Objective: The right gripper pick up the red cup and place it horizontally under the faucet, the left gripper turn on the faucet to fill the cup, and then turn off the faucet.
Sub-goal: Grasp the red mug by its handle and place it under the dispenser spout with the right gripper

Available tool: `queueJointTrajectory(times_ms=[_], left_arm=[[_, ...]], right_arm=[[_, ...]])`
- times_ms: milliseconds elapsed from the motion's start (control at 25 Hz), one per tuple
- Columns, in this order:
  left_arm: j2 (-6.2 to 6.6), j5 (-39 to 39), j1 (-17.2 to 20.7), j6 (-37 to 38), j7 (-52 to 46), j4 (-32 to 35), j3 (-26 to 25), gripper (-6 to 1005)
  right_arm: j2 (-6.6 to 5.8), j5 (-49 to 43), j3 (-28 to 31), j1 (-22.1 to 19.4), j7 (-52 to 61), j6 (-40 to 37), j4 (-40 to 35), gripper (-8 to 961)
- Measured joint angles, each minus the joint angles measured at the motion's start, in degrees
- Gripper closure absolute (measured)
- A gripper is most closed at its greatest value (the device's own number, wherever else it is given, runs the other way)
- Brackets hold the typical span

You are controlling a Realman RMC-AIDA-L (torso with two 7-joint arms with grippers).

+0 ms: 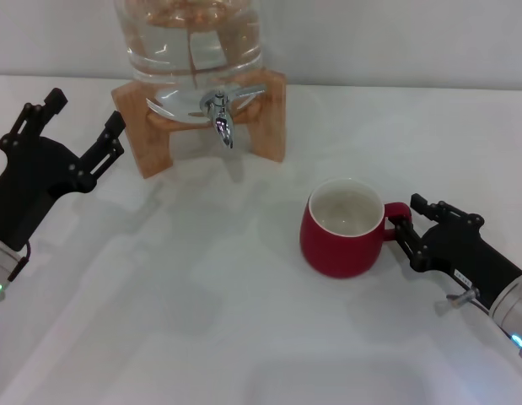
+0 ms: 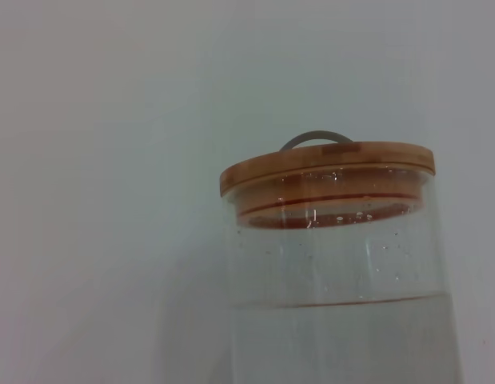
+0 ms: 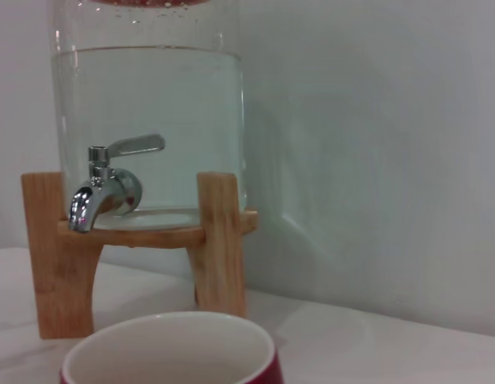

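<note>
- I see the right gripper [image 1: 401,226] low on the white table [image 1: 201,304], its 2 fingers closing around the handle of the red cup [image 1: 342,228].
- The cup stands upright, ahead and right of the faucet [image 1: 220,114], well apart from it.
- My left gripper [image 1: 79,126] hovers left of the wooden stand [image 1: 151,135], fingers spread apart, gripping nothing.

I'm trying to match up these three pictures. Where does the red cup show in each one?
Head view: the red cup stands right of centre, its handle at the right gripper.
Left wrist view: not in it.
Right wrist view: only its rim shows, at the bottom edge.
Shared landmark: the glass dispenser jar.
</note>
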Motion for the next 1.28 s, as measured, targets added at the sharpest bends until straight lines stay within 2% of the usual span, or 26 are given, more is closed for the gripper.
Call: queueJointTrajectory(times_ms=[200, 400, 640, 1280], left_arm=[[0.00, 0.0, 0.0, 0.0, 0.0, 0.0, 0.0, 151], [0.01, 0.0, 0.0, 0.1, 0.0, 0.0, -0.1, 151], [0.01, 0.0, 0.0, 0.4, 0.0, 0.0, -0.1, 151], [0.00, 0.1, -1.4, 0.7, 0.0, -0.8, 0.0, 151]], right_arm=[[0.00, -0.8, -0.6, 0.4, -0.5, -0.1, 0.0, 569], [0.01, -0.9, -0.9, 0.6, -2.4, 0.0, 0.6, 766], [0.00, -0.9, -0.9, 0.8, -2.8, 0.1, 0.6, 819], [0.00, -0.9, -0.9, 2.7, -2.5, 1.2, 1.5, 821]])
